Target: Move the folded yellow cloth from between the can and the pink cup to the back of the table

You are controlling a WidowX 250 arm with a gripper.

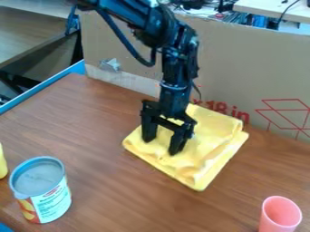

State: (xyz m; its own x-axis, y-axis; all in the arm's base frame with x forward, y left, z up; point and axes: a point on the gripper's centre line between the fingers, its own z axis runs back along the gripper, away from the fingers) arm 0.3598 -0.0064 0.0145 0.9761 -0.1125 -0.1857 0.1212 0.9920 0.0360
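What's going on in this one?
A black WidowX arm has its gripper pointing down at a folded yellow cloth on the wooden table. The jaws are apart, with their tips at the cloth; whether they press on it I can't tell. A labelled can stands on the opposite side of the cloth from the pink cup.

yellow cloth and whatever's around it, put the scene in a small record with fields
cloth: yellow cloth, folded in layers, flat on the brown table
gripper: black gripper, over the cloth, fingers apart and pointing down at it
can: labelled can, upright, lower left of view
cup: pink cup, lower right corner
left edge: part of a yellow object, cut off by the view
behind: cardboard panel with red print
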